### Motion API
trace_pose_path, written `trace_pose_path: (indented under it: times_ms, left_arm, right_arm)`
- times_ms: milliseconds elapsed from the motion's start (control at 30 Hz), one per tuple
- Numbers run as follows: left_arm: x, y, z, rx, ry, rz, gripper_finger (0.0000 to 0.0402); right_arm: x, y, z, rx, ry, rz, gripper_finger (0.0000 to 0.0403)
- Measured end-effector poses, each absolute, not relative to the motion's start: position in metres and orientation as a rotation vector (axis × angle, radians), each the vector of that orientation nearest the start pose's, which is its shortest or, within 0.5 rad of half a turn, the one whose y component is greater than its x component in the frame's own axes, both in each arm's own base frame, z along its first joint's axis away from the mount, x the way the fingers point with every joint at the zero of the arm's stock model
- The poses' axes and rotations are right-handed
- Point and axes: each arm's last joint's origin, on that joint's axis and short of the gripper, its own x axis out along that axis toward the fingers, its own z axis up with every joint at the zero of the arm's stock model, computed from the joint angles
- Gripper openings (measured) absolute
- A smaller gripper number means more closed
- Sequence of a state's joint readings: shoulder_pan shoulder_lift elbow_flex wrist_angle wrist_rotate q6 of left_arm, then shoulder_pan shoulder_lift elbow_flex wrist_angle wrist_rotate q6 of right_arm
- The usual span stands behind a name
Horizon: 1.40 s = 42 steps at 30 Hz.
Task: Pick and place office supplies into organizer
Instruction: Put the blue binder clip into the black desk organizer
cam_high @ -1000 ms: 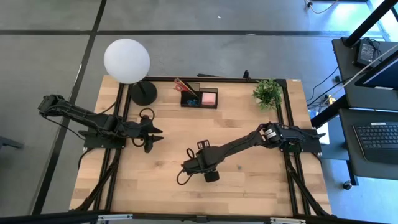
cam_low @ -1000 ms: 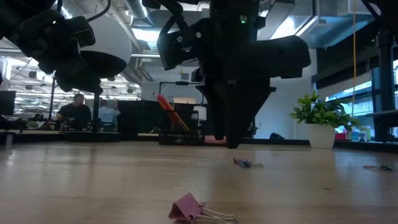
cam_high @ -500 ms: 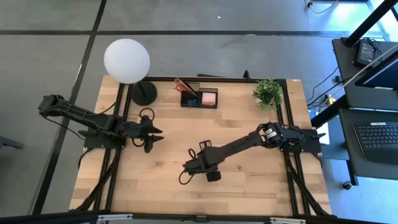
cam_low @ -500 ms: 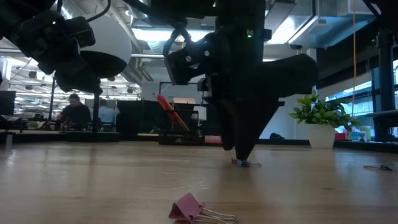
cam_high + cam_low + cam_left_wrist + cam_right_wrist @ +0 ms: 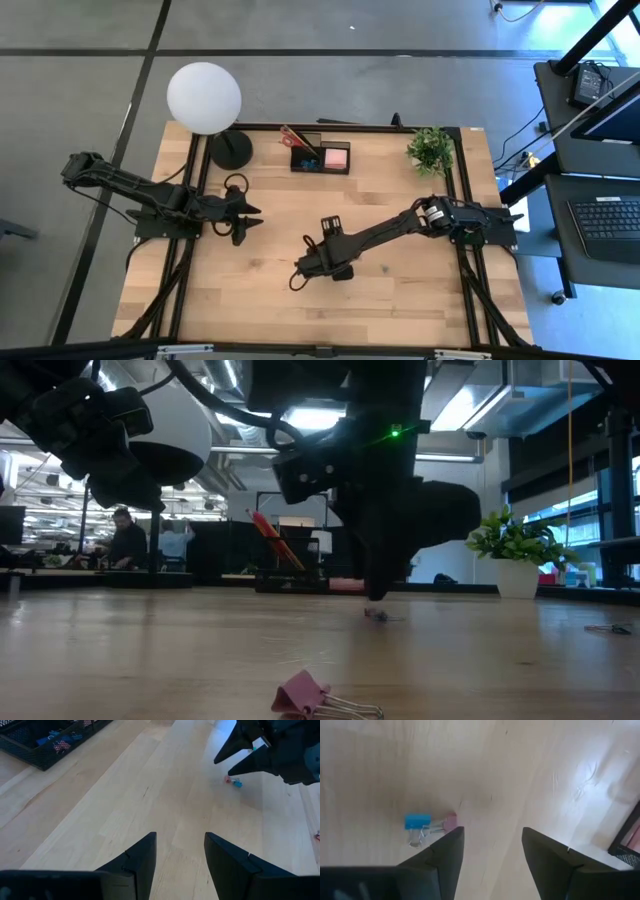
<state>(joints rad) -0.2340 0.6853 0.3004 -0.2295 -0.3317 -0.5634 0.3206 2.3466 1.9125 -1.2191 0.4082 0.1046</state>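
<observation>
A small blue clip and a pink one lie joined on the bare wood near the table's middle; they also show as the pair of clips in the left wrist view and as a small clip in the low view. My right gripper hangs open just above them, pointing down, with the clips beside one finger. The black organizer stands at the far edge with red scissors and a pink pad in it. My left gripper waits open at the table's left.
A pink binder clip lies near the near edge, another small clip toward the right. The globe lamp with its black base stands far left, the potted plant far right. People sit in the room behind.
My right gripper dipped down to the table beside the small clips, then rose a little and turned about its wrist. The clips have slid slightly along the table. My left arm kept still.
</observation>
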Motion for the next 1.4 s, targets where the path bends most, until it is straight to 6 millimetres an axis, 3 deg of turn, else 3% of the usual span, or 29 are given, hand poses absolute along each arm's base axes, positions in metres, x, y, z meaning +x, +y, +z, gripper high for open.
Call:
trace_pose_path:
  times_ms: [167, 400, 1000, 1167, 1400]
  left_arm:
    - [0.141, -0.024, 0.179, -0.375, 0.543, 0.257, 0.0159]
    - [0.141, -0.024, 0.179, -0.375, 0.543, 0.257, 0.0159]
    - [0.14, -0.024, 0.178, -0.369, 0.559, 0.261, 0.0159]
    - [0.14, -0.024, 0.178, -0.369, 0.561, 0.26, 0.0159]
    - [0.139, -0.024, 0.177, -0.334, 0.578, 0.254, 0.0159]
  right_arm:
    - [0.42, 0.128, 0.15, -0.469, 1.582, -0.174, 0.0204]
    - [0.418, 0.138, 0.157, -0.211, 1.617, -0.076, 0.0204]
    - [0.418, 0.145, 0.147, -0.101, 1.609, -0.002, 0.0204]
    - [0.408, 0.141, 0.167, -0.085, 1.575, -0.007, 0.0204]
    - [0.36, 0.114, 0.204, 0.004, 1.428, -0.093, 0.0204]
